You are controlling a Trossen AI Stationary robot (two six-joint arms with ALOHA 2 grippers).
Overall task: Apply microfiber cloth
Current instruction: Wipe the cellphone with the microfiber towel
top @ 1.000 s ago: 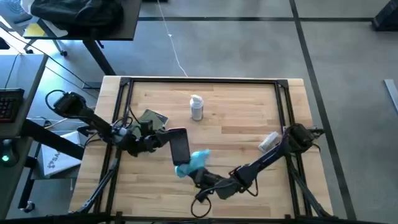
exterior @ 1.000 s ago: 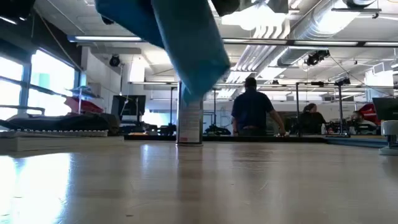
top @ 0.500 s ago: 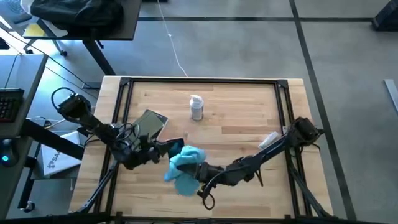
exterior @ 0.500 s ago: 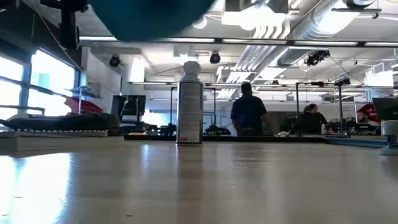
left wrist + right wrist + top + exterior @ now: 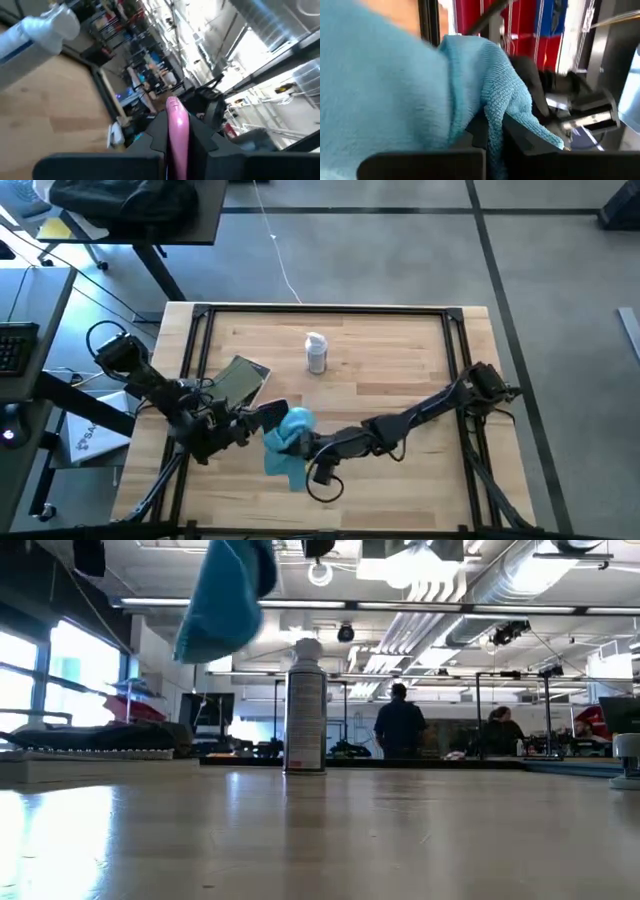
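The light-blue microfiber cloth (image 5: 288, 438) hangs bunched above the table's near middle, seen high up in the low view (image 5: 225, 595). My right gripper (image 5: 306, 446) is shut on it, reaching in from the right. My left gripper (image 5: 262, 418) comes from the left and is shut on a flat dark object (image 5: 274, 412), whose pink edge (image 5: 176, 125) shows between its fingers. Cloth and dark object are side by side; whether they touch I cannot tell. My left gripper pinches the flat object between its two fingers across its thin pink edge (image 5: 177, 142). The fingers come roughly level from the table's left. The object sticks out beyond the fingertips, edge-on, clear of the table. My right gripper pinches a bunched fold of the cloth (image 5: 495, 107) between its two fingers, several layers. The fingers come about level from the table's right. The cloth is lifted clear, and its loose end (image 5: 205, 640) hangs below the fingers.
A white spray bottle (image 5: 316, 352) stands upright at the far middle (image 5: 305, 705). An olive-green pouch (image 5: 240, 377) lies flat at the left, just beyond my left gripper. Black frame rails (image 5: 330, 310) border the table. People stand in the room behind (image 5: 400, 725).
My right gripper has carried the cloth toward the table's left and up, and the cloth now hangs bunched beside the dark object. My left gripper has moved toward the near edge and turned the dark object from face-up to nearly edge-on.
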